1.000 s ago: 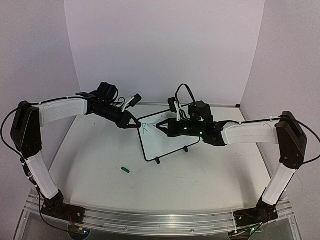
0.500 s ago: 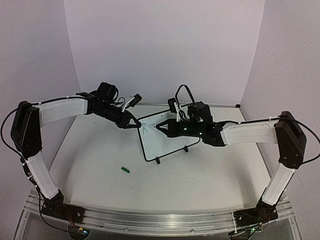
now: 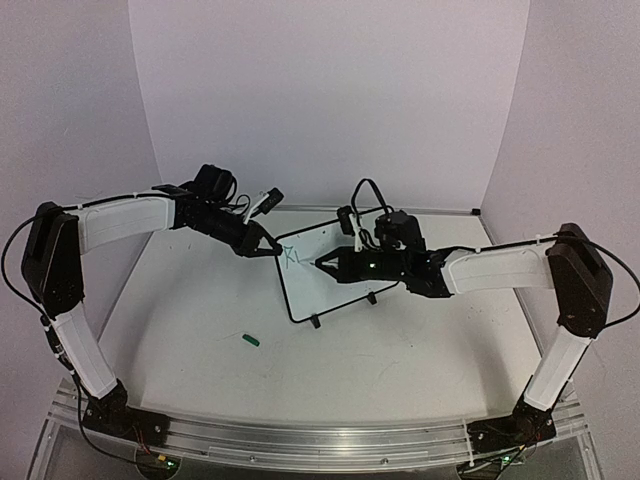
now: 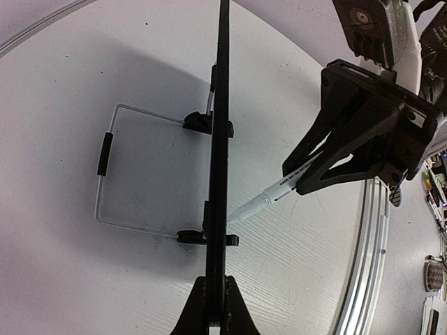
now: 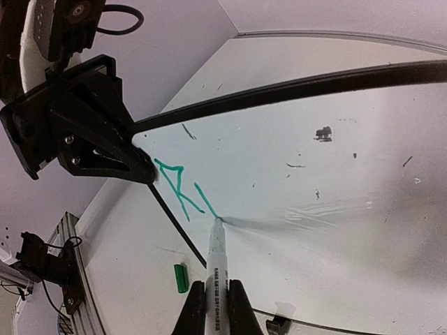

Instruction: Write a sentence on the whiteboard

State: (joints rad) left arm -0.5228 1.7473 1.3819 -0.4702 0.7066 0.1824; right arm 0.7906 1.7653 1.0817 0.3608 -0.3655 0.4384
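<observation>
Two-armed job here. Pinching the top-left corner of the whiteboard [image 3: 335, 275] with the left gripper [image 3: 268, 247], jaws clamped tight on the frame, holding it upright on the table [image 3: 190, 300]. Squeezing the marker [image 5: 216, 258] in the right gripper [image 3: 325, 263], closed snug round the barrel, pressing the tip onto the board just right of the sentence [image 5: 183, 188]. Reading only a green "R" plus one short stroke so far. Judging the board's long axis as running rightward from the tip, away from the left gripper, so probably needing a rightward slide. Getting only the board's edge from the left wrist view, face hidden. Spotting a green cap [image 3: 250, 340] lying loose nearer the arm bases.
</observation>
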